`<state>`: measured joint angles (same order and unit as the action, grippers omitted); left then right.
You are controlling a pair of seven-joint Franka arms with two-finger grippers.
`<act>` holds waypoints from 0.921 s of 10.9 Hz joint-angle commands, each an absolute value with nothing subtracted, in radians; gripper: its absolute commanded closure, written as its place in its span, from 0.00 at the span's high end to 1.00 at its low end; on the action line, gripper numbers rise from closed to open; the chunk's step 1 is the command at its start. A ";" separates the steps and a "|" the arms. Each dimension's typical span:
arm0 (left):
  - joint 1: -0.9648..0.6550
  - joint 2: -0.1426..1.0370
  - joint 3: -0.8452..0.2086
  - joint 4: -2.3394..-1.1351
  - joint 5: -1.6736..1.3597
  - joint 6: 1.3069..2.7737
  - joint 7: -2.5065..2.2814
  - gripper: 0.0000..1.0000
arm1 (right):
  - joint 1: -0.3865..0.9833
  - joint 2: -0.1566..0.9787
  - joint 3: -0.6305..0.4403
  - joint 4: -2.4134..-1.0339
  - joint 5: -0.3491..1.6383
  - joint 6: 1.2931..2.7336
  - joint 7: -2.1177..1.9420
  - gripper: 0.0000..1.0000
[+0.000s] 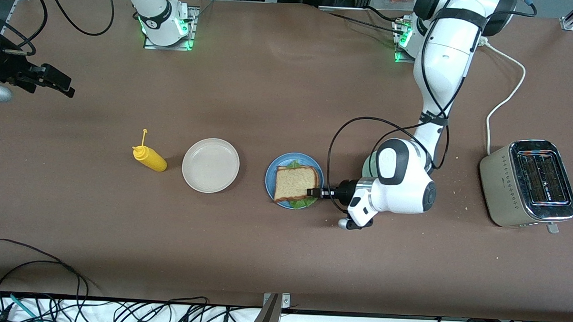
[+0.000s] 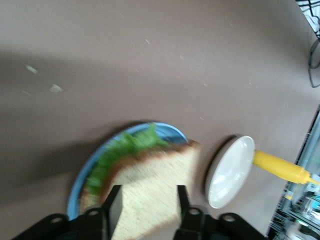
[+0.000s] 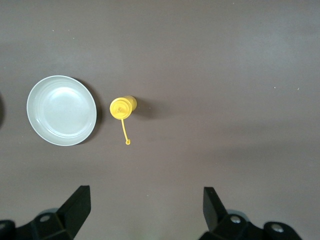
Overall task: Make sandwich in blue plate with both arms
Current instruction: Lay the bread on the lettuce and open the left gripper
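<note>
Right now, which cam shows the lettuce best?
Left wrist view: the lettuce shows close up, spilling from under the top bread slice onto the blue plate. Front view shows only small green edges. Right wrist view doesn't show it.

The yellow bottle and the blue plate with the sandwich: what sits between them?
A beige plate with nothing on it sits between the yellow bottle and the blue plate; the front view shows this best.

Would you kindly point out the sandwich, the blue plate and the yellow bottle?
sandwich [image 1: 294, 182], front view, top bread slice.
blue plate [image 1: 269, 179], front view, bare rim.
yellow bottle [image 1: 151, 159], front view, body.
</note>
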<state>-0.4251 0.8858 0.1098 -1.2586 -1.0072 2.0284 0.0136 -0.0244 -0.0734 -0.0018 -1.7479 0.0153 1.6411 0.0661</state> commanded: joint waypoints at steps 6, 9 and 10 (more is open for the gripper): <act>-0.322 0.627 0.186 -1.291 -0.556 1.959 0.254 1.00 | -0.009 -0.049 -0.012 -1.687 -0.002 1.589 0.057 1.00; -0.267 0.357 0.186 -1.521 -0.482 1.959 0.259 1.00 | -0.006 -0.040 -0.009 -1.683 -0.009 1.600 0.055 1.00; -0.262 0.256 0.186 -1.582 -0.394 1.957 0.271 1.00 | -0.006 -0.037 -0.008 -1.683 -0.024 1.601 0.054 1.00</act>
